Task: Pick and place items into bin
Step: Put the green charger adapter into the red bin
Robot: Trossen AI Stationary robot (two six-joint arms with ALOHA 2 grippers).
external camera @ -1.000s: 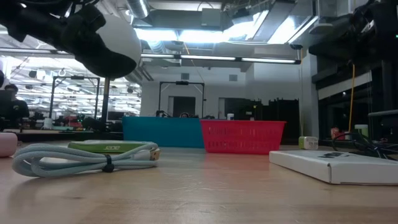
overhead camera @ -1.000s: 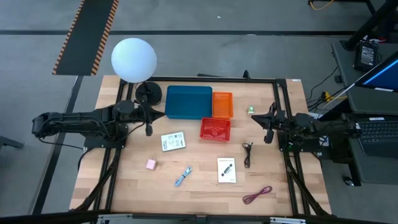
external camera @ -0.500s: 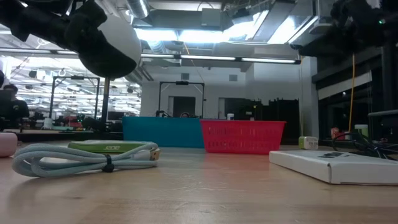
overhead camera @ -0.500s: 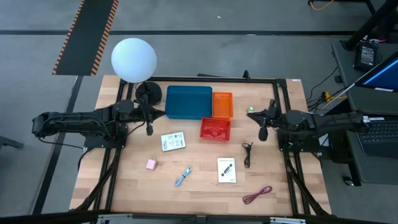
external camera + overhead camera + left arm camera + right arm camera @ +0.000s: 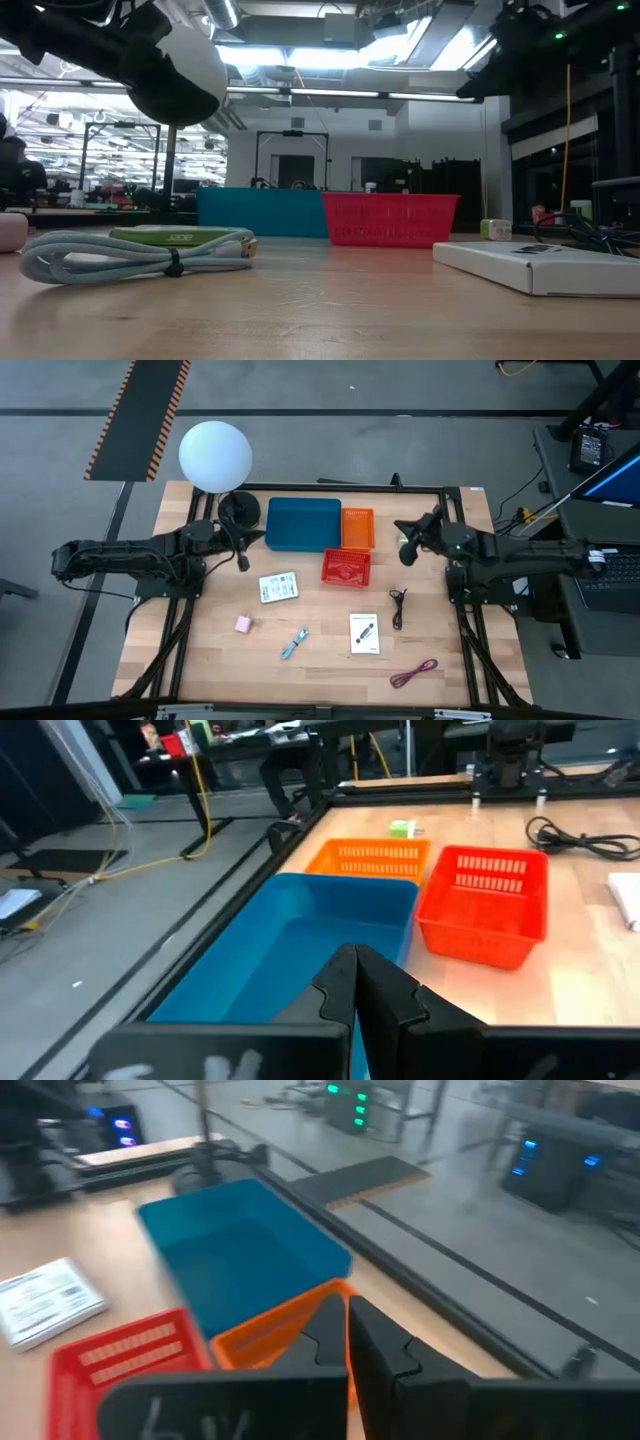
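Loose items lie flat on the wooden table: a white card (image 5: 278, 587), a pink cube (image 5: 242, 623), a light blue coiled cable, a second white card (image 5: 365, 632), a black cable (image 5: 398, 605) and a maroon cable (image 5: 413, 674). A tiny green piece (image 5: 402, 828) sits right of the orange basket. The blue bin (image 5: 303, 524) stands at the far middle. My left gripper (image 5: 243, 563) hovers shut beside the bin's left end. My right gripper (image 5: 404, 552) hovers shut in the air, right of the orange basket (image 5: 358, 528). Neither holds anything.
A red basket (image 5: 346, 567) stands in front of the orange one. A white globe lamp (image 5: 214, 455) on a black base (image 5: 238, 510) stands at the far left corner. A black frame rail (image 5: 460, 600) runs along each side of the table.
My right gripper has risen and swung toward the table's far edge and left, from near the black cable to a spot beside the orange basket; it stays shut. The items on the table have not moved.
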